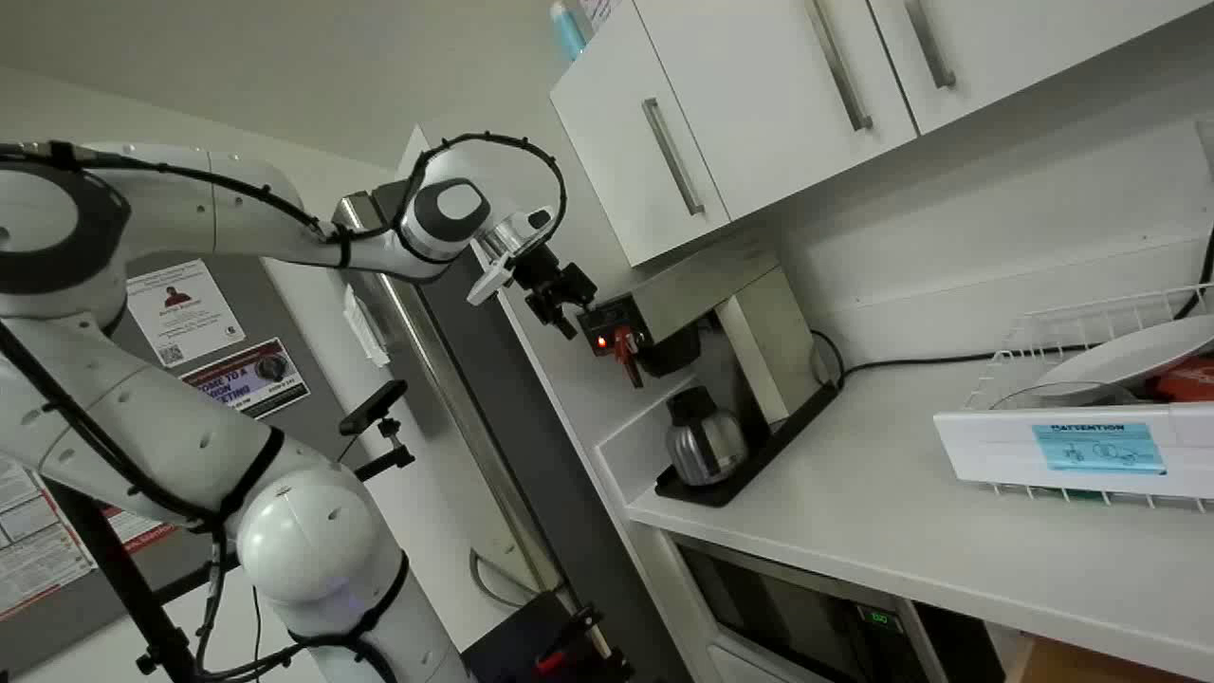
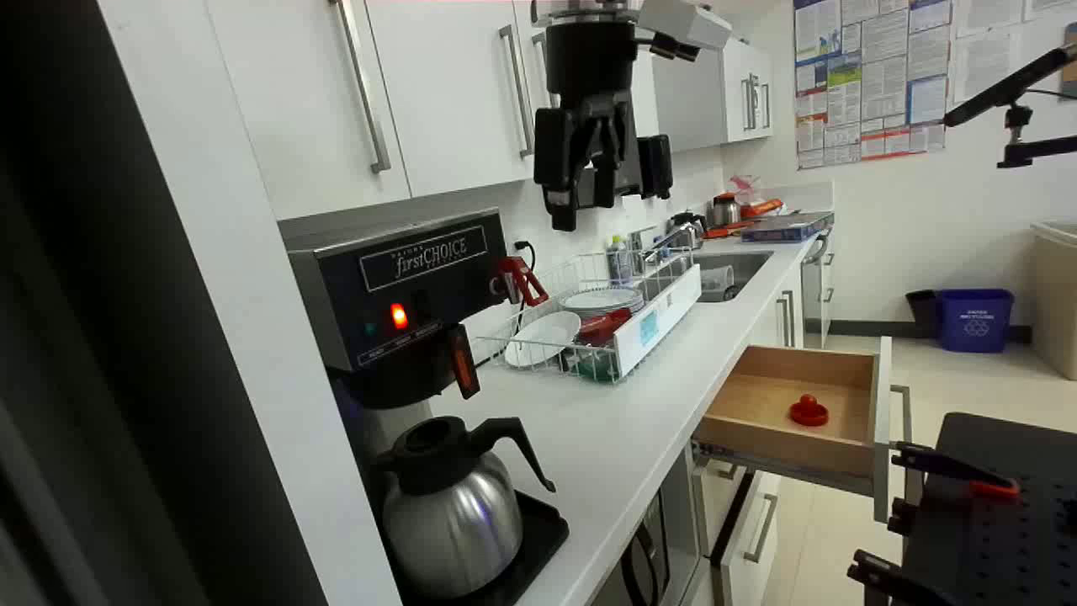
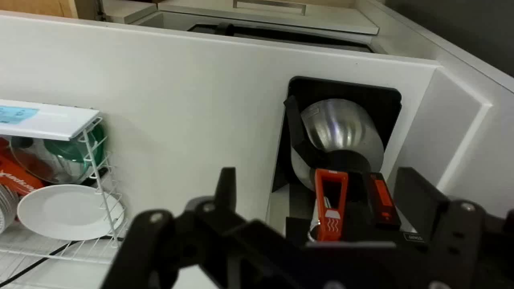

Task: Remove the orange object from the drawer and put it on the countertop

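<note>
Pincer (image 3: 316, 176) in the wrist view stands wide, holding nothing, and faces the worktop (image 3: 192, 100). In an exterior view, the orange-red object (image 2: 809, 414), absent from the wrist view, lies inside the open drawer (image 2: 757, 391). Removal seems not begun; the next move calls for reaching there, then descending. In an exterior view, much of the arm (image 1: 218, 427) appears, but not this object.

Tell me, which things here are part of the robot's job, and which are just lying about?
For the job:
the gripper, for grabbing
the orange object
the open drawer it lies in
the countertop

Just lying about:
coffee maker
steel carafe
dish rack
blue recycling bin
</note>
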Robot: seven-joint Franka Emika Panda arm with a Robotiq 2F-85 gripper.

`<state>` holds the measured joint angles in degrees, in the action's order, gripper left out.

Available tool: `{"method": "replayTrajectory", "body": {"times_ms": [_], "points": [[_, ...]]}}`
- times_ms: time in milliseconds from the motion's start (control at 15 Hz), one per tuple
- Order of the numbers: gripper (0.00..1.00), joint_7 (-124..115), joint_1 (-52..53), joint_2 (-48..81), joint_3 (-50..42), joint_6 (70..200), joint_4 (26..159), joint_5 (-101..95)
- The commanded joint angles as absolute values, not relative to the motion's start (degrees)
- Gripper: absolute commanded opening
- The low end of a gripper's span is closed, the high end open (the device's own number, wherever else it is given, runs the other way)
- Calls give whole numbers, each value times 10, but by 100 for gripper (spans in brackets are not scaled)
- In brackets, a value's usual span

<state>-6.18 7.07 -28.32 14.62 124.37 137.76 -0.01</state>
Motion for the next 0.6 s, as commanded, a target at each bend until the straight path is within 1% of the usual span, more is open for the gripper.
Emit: {"method": "replayTrajectory", "body": {"times_ms": [0, 333, 533], "points": [[100, -66, 81, -282, 138, 1242, 1376, -6], [100, -67, 82, -282, 138, 1242, 1376, -6], [100, -70, 63, -296, 126, 1253, 1394, -26]]}}
